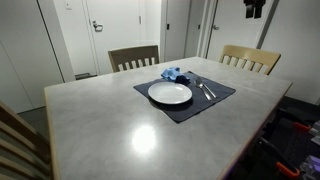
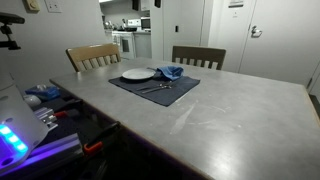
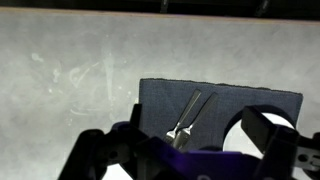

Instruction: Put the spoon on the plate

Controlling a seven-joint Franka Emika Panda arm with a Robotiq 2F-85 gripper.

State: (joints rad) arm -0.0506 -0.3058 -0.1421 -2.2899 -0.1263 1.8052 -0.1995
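Observation:
The white plate (image 1: 170, 93) sits on a dark blue placemat (image 1: 222, 95) on the grey table, and shows in both exterior views (image 2: 137, 74). Two slim silver utensils lie side by side on the placemat beside the plate (image 1: 206, 90) (image 2: 155, 88). In the wrist view the one nearer the plate looks like the spoon (image 3: 199, 113); the other ends in tines. The plate (image 3: 236, 150) is partly hidden behind my fingers there. My gripper (image 3: 180, 152) is open and empty, high above the table and well away from the utensils; it shows at the top of an exterior view (image 1: 255, 8).
A crumpled blue cloth (image 1: 175, 73) lies on the placemat's far edge next to the plate. Two wooden chairs (image 1: 133, 57) (image 1: 250, 58) stand at the table's far side. Cluttered gear sits beside the table (image 2: 40, 100).

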